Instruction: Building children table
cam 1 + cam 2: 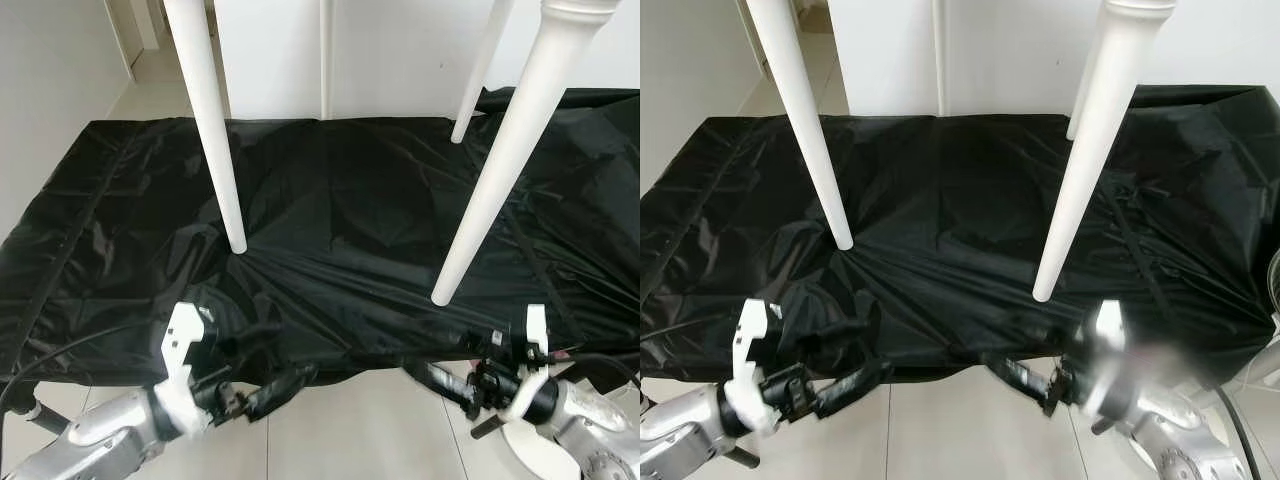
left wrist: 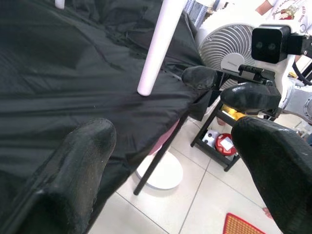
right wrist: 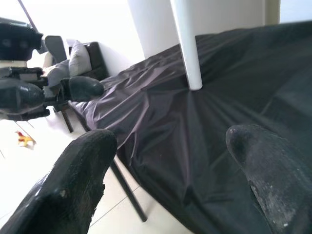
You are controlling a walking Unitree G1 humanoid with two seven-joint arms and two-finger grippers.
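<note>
The white children's table stands on a surface draped in black cloth (image 1: 350,200). Its front-left leg (image 1: 215,130) and front-right leg (image 1: 500,160) rest on the cloth, with two back legs (image 1: 325,60) (image 1: 478,75) behind; the top is out of frame. My left gripper (image 1: 290,358) hovers at the cloth's front edge, open, pointing toward the middle. My right gripper (image 1: 435,362) faces it from the right, also open. Nothing sits between the fingers (image 2: 78,165) (image 3: 268,170) of either one. One white leg (image 2: 158,46) is ahead of the left gripper.
White tiled floor (image 1: 350,430) lies under the grippers. A white fan (image 2: 229,46) and a low black rack (image 2: 219,141) with small items stand to the right. A dark seat with a grey cushion (image 3: 73,56) is off to the left. White walls are behind.
</note>
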